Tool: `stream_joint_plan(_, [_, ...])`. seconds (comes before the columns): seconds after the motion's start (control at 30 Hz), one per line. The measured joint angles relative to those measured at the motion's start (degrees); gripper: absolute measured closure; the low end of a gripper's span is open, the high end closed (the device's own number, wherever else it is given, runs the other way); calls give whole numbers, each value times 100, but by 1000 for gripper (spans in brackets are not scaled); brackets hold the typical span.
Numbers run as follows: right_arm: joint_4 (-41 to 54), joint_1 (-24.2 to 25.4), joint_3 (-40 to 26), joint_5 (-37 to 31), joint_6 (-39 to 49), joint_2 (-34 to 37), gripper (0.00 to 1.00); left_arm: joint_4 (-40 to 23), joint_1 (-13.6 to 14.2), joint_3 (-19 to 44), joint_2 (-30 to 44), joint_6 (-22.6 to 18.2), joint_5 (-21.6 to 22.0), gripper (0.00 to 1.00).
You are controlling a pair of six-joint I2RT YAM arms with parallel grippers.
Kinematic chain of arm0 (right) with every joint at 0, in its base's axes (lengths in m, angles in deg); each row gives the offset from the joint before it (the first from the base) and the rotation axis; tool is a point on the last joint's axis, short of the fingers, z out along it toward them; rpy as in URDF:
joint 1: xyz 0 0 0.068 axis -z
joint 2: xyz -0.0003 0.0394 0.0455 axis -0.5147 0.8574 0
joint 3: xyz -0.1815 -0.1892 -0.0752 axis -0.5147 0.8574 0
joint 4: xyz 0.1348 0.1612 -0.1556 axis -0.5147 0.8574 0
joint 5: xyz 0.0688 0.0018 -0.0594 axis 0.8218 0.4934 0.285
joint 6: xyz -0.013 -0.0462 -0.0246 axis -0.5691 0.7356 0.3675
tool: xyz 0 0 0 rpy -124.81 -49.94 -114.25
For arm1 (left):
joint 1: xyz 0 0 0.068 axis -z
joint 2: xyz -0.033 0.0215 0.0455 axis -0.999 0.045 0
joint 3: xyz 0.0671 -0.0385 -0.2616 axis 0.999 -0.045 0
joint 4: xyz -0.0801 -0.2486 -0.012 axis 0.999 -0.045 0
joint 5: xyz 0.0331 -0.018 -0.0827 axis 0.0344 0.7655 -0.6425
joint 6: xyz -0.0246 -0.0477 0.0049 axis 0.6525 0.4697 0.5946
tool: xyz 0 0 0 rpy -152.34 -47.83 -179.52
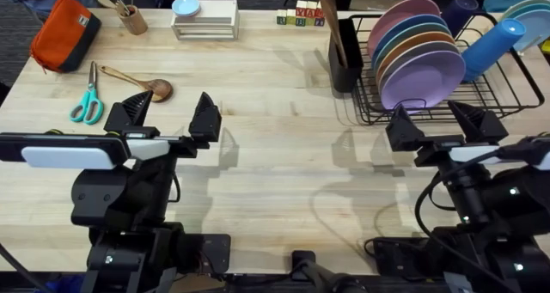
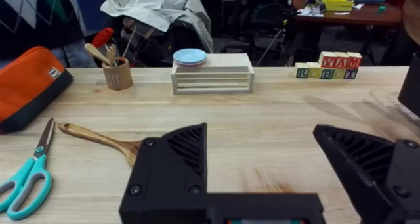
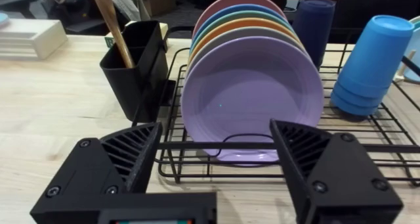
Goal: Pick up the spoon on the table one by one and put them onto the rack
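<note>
A wooden spoon (image 1: 137,81) with a dark round bowl lies on the table (image 1: 284,155) at the far left, beside teal scissors (image 1: 88,100). My left gripper (image 1: 169,114) stands open just in front of the spoon's bowl, holding nothing. In the left wrist view the spoon's handle (image 2: 92,135) runs behind one finger of the left gripper (image 2: 262,165). The black wire rack (image 1: 494,94) sits at the far right with its black caddy (image 1: 344,57), which holds a wooden utensil (image 1: 331,18). My right gripper (image 1: 436,125) is open and empty in front of the rack (image 3: 400,145).
Coloured plates (image 3: 252,96) and blue cups (image 3: 367,63) fill the rack. An orange pouch (image 1: 64,31), a wooden cup of utensils (image 1: 131,18), a white stepped stand (image 1: 204,22) with a small blue dish, and letter blocks (image 1: 301,16) line the far edge.
</note>
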Motion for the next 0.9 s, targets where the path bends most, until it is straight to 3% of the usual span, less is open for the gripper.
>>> stream_joint_plan(0.53, [37,0,-2,0,0,0,8,133,0,0,2,0,0,8])
stream_joint_plan(0.73, [667,0,-323,9,-42,24,8,-1269,2,628,41,0,228,8])
stream_joint_plan(0.9, [1564,0,-1296,7,-42,575,8,-1750,0,1639,532,0,449,8])
